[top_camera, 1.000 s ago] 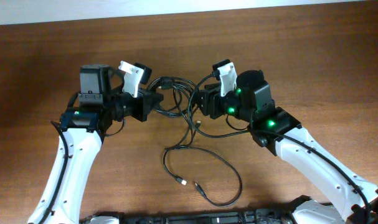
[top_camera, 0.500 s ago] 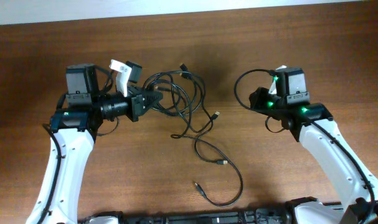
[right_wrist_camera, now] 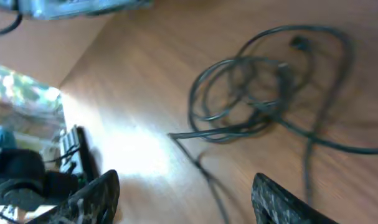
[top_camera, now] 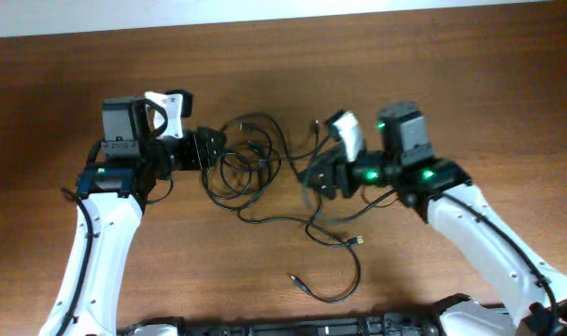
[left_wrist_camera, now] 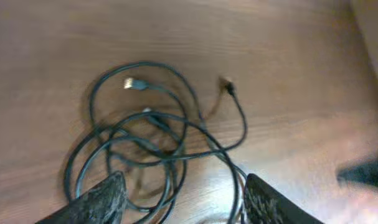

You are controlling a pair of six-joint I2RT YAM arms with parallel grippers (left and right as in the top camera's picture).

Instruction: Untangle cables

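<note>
The cables lie as a loose tangle of thin black loops on the wooden table between my two arms. One strand trails toward the front and ends in a metal-tipped plug. Another plug lies nearer the front edge. My left gripper is open at the tangle's left side. In the left wrist view, loops of the cables run between the spread fingers. My right gripper is open at the tangle's right side. In the blurred right wrist view one thin strand passes between its fingers.
A white wall strip runs along the table's back edge. A black rail sits at the front edge. In the right wrist view the table edge and dark equipment show at the left.
My left gripper has opened and let go of the loops. The right arm swung from the far right back in to the tangle. The cables shifted and the trailing strand moved.
</note>
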